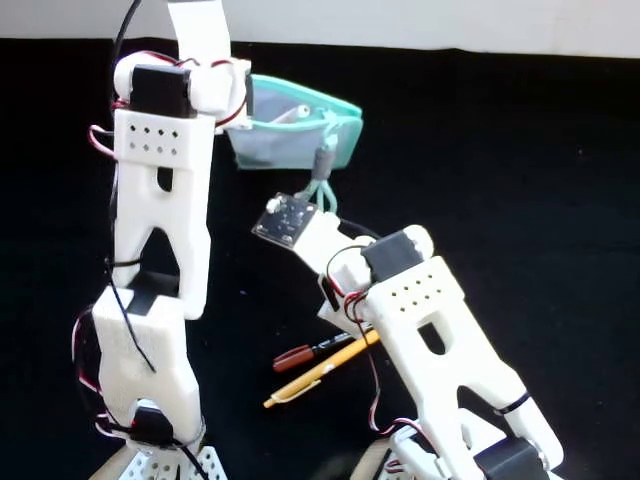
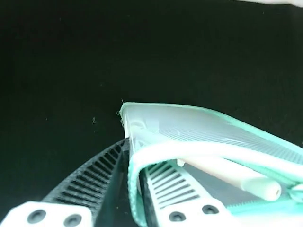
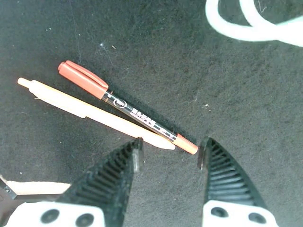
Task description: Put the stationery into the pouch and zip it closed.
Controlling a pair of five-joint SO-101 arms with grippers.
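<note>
From above, we see the pouch (image 1: 290, 145) at the far side of the black table (image 1: 520, 200), with a white pen (image 1: 295, 115) already in its open mouth. The left arm (image 1: 160, 200) reaches to its edge. A red-capped pen (image 1: 310, 352) and a yellow pen (image 1: 320, 375) lie together beside the right arm (image 1: 430, 310), well apart from the pouch. At the left wrist, the left gripper (image 2: 134, 156) is clamped on the pouch (image 2: 203, 132) rim, one finger on each side of the wall, and the white pen (image 2: 236, 177) lies inside. At the right wrist, the right gripper (image 3: 171, 144) is spread wide just above the two pens, with the tip of the red-capped pen (image 3: 128, 109) between its fingers and the yellow pen (image 3: 90, 111) touching it alongside. We judge the pick comes next. We should centre on one barrel only, close squarely across it, and leave the pouch mouth held open.
</note>
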